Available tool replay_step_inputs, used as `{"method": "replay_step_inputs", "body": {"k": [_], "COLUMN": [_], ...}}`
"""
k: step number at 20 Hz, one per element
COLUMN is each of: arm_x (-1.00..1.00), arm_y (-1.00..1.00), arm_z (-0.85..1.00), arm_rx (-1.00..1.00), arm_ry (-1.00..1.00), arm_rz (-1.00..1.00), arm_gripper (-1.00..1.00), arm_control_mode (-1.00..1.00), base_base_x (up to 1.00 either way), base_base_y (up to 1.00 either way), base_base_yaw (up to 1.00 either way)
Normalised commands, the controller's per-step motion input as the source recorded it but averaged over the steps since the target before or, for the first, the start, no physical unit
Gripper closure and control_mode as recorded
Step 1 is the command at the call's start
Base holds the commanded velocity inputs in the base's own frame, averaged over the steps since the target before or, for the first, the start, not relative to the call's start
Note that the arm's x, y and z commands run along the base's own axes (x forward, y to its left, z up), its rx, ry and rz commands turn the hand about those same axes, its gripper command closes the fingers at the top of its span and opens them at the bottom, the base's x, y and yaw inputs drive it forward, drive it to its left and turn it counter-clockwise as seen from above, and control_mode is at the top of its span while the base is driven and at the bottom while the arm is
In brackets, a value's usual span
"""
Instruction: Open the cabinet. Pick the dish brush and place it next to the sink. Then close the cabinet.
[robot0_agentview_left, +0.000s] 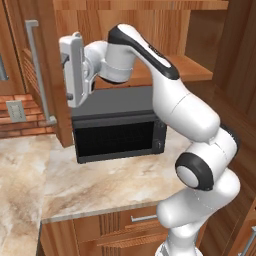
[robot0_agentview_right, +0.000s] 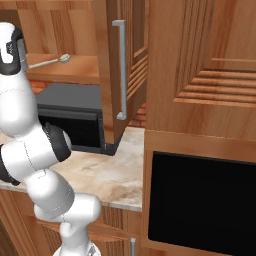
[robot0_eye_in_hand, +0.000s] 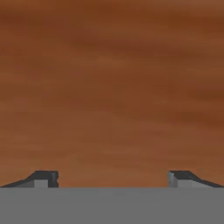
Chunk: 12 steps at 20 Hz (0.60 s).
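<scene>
The cabinet's left door (robot0_agentview_left: 56, 105) stands swung out, its silver bar handle (robot0_agentview_left: 34, 70) on the far side. My gripper (robot0_agentview_left: 67, 77) is open and empty, held level against that door's inner face. In the hand view my gripper (robot0_eye_in_hand: 112, 179) has its fingertips (robot0_eye_in_hand: 43, 179) wide apart, with plain brown wood close ahead. The right door (robot0_agentview_right: 102, 75) is swung out too, handle (robot0_agentview_right: 121, 70) on its outer face. The dish brush (robot0_agentview_right: 54, 61), pale with a rounded end, lies on the cabinet shelf (robot0_agentview_right: 70, 72), right of my arm. The sink is out of view.
A black microwave (robot0_agentview_left: 120, 132) sits on the marble counter (robot0_agentview_left: 100, 185) right under the cabinet. A drawer unit (robot0_agentview_left: 140, 220) lies below the counter edge. A tall wooden unit with a black oven front (robot0_agentview_right: 200, 200) stands to the right. A brick wall with an outlet (robot0_agentview_left: 15, 111) is at the left.
</scene>
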Motion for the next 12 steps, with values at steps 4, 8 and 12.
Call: {"method": "replay_step_inputs", "body": {"k": [4,8,12], "arm_x": [-0.34,-0.36,-0.25], "arm_y": [0.29,0.31,0.3], "arm_z": [0.0,0.0,0.0], "arm_rx": [0.0,0.0,0.0], "arm_ry": [0.0,0.0,0.0], "arm_rz": [0.09,0.08,0.05], "arm_gripper": [-1.0,-1.0,-1.0], "arm_control_mode": [-1.0,-1.0,-1.0], "base_base_x": [0.0,0.0,0.0], "base_base_y": [0.0,0.0,0.0], "base_base_yaw": [0.0,0.0,0.0]}}
